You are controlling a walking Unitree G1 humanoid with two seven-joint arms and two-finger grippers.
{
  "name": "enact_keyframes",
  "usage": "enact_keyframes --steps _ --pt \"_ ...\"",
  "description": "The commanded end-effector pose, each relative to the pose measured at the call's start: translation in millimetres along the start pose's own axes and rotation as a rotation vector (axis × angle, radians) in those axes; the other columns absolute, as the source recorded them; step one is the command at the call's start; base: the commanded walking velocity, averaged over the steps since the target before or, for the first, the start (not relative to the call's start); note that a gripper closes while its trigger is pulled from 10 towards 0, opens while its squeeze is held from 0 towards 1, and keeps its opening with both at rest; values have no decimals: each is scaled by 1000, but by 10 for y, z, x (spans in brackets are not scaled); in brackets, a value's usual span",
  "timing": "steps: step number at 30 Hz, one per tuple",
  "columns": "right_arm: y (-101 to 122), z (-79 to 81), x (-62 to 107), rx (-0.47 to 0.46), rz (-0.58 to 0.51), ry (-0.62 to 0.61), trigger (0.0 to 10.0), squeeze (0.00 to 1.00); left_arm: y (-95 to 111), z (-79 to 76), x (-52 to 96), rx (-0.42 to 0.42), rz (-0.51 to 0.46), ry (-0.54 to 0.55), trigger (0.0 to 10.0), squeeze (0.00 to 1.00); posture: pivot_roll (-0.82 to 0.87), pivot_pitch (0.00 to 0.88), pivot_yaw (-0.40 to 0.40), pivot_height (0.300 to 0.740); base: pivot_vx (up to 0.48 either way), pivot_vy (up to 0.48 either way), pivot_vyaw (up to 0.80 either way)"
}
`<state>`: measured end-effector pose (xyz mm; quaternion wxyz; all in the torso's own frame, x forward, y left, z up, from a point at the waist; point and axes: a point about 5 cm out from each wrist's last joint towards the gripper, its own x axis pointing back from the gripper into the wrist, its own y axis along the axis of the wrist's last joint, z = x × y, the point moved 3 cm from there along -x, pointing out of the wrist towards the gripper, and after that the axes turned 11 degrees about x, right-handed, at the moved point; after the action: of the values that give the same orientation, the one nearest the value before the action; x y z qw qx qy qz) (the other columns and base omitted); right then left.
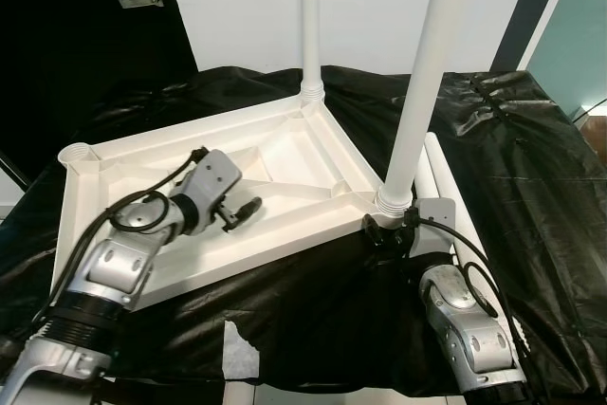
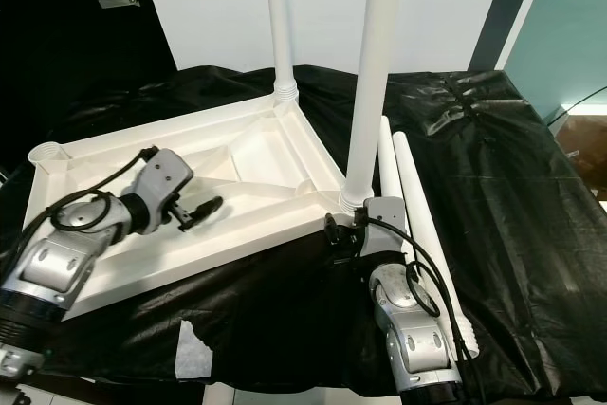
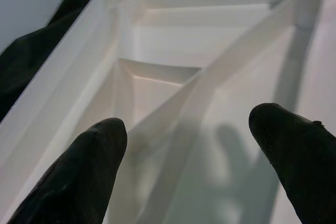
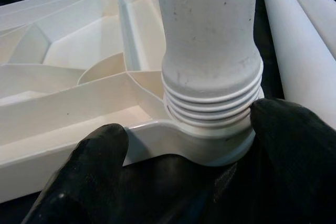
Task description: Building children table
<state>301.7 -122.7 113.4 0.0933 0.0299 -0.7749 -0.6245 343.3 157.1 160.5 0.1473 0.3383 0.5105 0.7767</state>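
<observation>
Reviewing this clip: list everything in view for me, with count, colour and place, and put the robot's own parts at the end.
Tabletop: one, white, lying underside up on the black sheet, ribs showing.
Standing legs: two, white, upright in corner sockets; one at the far corner, one at the near right corner, its threads still showing above the socket.
Loose legs: two, white, lying side by side on the sheet to the right of the tabletop.
Empty socket: one, white, at the tabletop's left corner.
Black sheet: one, draped over the work surface.
Tape scrap: one, whitish, on the sheet's front edge.
Left gripper: open, above the tabletop's ribs.
Right gripper: open, at the base of the near right leg.
</observation>
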Motion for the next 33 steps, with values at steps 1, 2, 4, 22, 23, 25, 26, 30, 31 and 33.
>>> enact_keyframes --steps 1,2,4,22,23,25,26,30,31,33 --pt "-21 71 28 -18 30 43 10000 0 -87 54 88 -29 49 -22 10000 0 -54 24 27 740 0 0 0" --pt "-25 77 31 -23 45 50 10000 0 -118 59 123 -35 66 -36 10000 0 -55 25 28 740 0 0 0" --pt "-37 84 32 -25 63 58 10000 0 -142 59 151 -41 80 -49 10000 0 -55 25 28 740 0 0 0" --pt "-95 53 -109 -101 217 38 10000 0 -628 -52 568 -53 344 -259 10000 0 -49 25 26 740 0 0 0" --pt "-95 53 -109 -101 217 38 10000 0 -628 -52 568 -53 344 -259 10000 0 -49 25 26 740 0 0 0" --pt "-94 30 -136 -108 240 35 10000 0 -685 -116 589 -62 373 -290 10000 0 -46 22 24 740 0 0 0" --pt "-94 30 -136 -108 240 35 10000 0 -685 -116 589 -62 373 -290 10000 0 -46 22 24 740 0 0 0" --pt "-106 10 -184 -99 271 46 10000 0 -695 -346 520 -53 355 -357 10000 0 -45 19 22 740 0 0 0" --pt "-102 32 -185 -90 278 67 10000 0 -696 -394 483 -50 348 -361 10000 0 -46 16 19 740 0 0 0" --pt "-98 49 -183 -84 282 82 10000 0 -698 -416 460 -50 344 -360 10000 0 -46 15 19 740 0 0 0"
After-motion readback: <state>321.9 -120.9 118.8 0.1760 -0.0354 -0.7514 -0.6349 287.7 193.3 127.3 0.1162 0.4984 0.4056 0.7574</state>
